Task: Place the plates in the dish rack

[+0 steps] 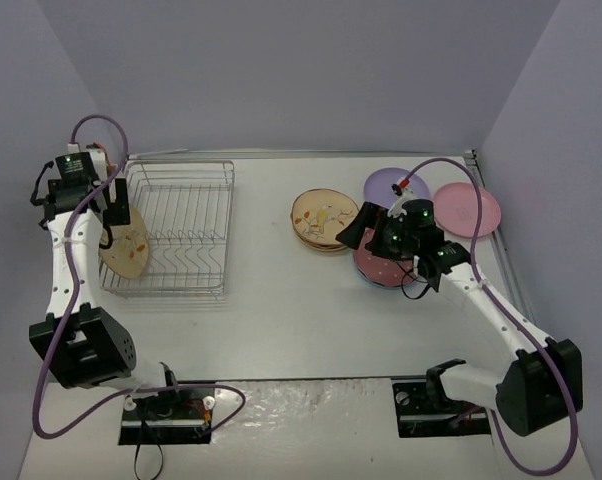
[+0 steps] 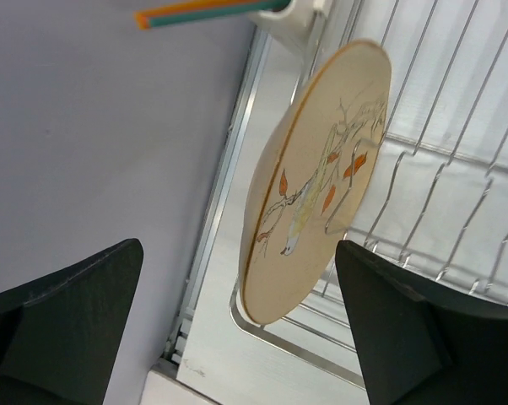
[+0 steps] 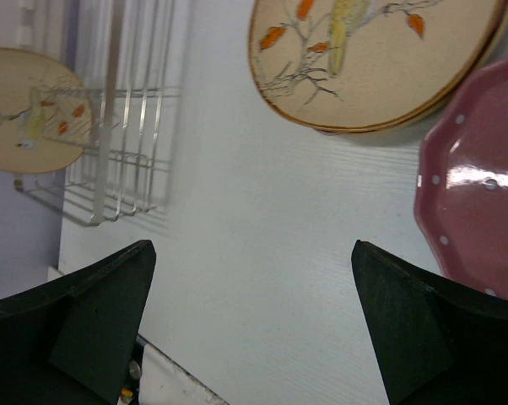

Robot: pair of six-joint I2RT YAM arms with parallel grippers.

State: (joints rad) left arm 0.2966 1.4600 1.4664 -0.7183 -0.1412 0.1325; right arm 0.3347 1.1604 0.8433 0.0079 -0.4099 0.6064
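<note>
1. the silver wire dish rack [image 1: 186, 228] sits on the left part of the white table [image 1: 281, 310], close to the left wall.
2. a round tan plate with a floral print [image 2: 313, 186] stands on edge in the rack's end slot on the wall side. it leans a little, with its printed face turned toward the tines.
3. the left gripper [image 2: 237, 249] hovers at that plate with its fingers spread wide, one on each side. neither finger touches the plate.
4. a small white caddy [image 2: 289, 21] on the rack's side, just past the standing plate, holds orange and green sticks [image 2: 199, 10].
5. the right gripper [image 3: 250, 249] hangs above bare table with its fingers wide apart and nothing between them.
6. a stack of tan floral plates [image 1: 324, 216] lies flat near the middle of the table, well apart from the rack.
7. a dark pink speckled plate [image 1: 383, 268] lies just beside that stack on its right. it rests on a blue plate [image 1: 379, 284], of which only the near rim shows.
8. a lilac plate [image 1: 386, 185] and a light pink plate [image 1: 471, 210] lie flat at the far right. the right arm partly hides the lilac one.
</note>
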